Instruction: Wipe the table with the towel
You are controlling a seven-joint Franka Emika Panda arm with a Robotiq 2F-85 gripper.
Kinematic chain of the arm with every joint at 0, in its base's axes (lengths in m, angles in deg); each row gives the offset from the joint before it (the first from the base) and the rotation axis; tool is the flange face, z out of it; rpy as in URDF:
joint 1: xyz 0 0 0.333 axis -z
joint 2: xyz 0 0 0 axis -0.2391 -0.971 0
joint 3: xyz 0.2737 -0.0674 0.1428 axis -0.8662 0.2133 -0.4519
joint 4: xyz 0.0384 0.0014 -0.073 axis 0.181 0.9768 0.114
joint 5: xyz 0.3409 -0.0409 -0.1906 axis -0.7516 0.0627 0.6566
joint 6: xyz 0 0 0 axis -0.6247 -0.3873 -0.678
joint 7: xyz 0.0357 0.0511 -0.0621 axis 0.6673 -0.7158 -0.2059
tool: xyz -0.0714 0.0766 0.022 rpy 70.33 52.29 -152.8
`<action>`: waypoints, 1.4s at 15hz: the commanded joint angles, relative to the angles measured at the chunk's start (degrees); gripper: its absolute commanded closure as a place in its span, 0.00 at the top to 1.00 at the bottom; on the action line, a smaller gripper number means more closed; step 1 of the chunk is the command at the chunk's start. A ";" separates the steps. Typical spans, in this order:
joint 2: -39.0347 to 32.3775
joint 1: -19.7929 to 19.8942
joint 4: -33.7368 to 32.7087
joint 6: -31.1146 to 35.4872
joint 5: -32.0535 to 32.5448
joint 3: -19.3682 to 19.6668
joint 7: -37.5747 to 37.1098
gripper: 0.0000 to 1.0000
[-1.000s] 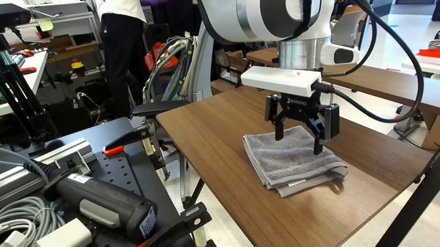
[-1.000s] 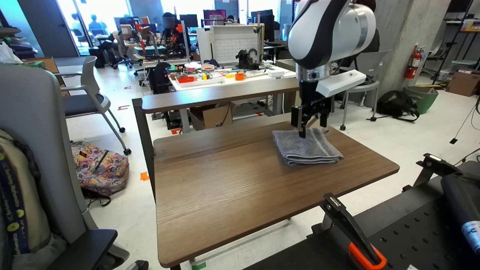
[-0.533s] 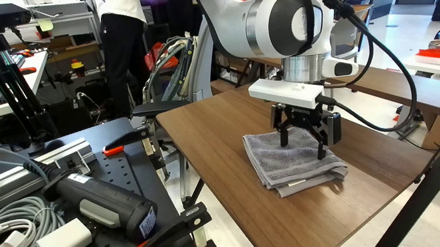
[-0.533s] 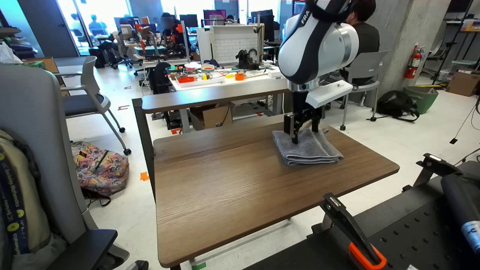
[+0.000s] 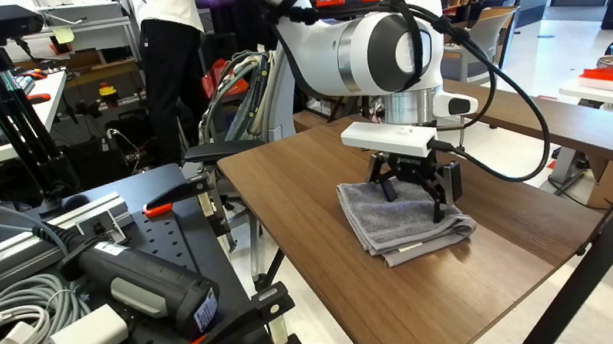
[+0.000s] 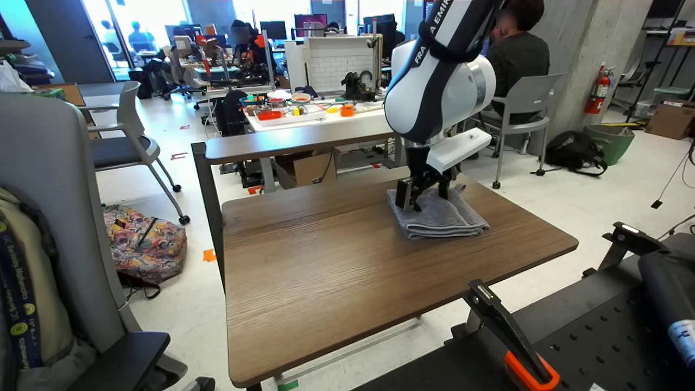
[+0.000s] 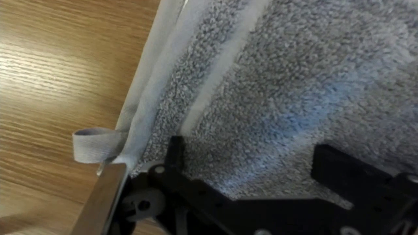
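In an exterior view, the grey towel [image 6: 448,215] is lying folded on the brown table [image 6: 326,282], toward two o'clock from the middle of its top. The gripper [image 6: 430,200] is pointing to six o'clock. In the wrist view, its two fingers [image 7: 339,170] are standing apart, touching the towel, and a small loop [image 7: 94,149] is sticking out between eight and nine o'clock.

We note a folded grey terry towel [image 7: 271,88], a paler stripe near its hem. Rectangular brown wooden table [image 6: 326,282]: streaked grain, dark edge. Black two-fingered gripper [image 5: 414,205]; silver-banded white robot arm [image 5: 318,58], dark grey panels. We also log a rumpled fabric bag [image 6: 146,244], busily multicoloured print.
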 commanded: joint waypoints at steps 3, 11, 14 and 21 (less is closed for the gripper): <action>-1.93 -3.34 -1.98 -2.42 0.82 -0.67 -1.39 1.00; -2.87 -9.44 -3.43 -2.38 0.00 -2.00 -6.94 1.00; -1.67 -11.55 -2.23 -1.40 -0.28 -3.22 -9.06 1.00; 4.54 -12.75 2.32 -0.49 -4.98 -8.02 -13.83 1.00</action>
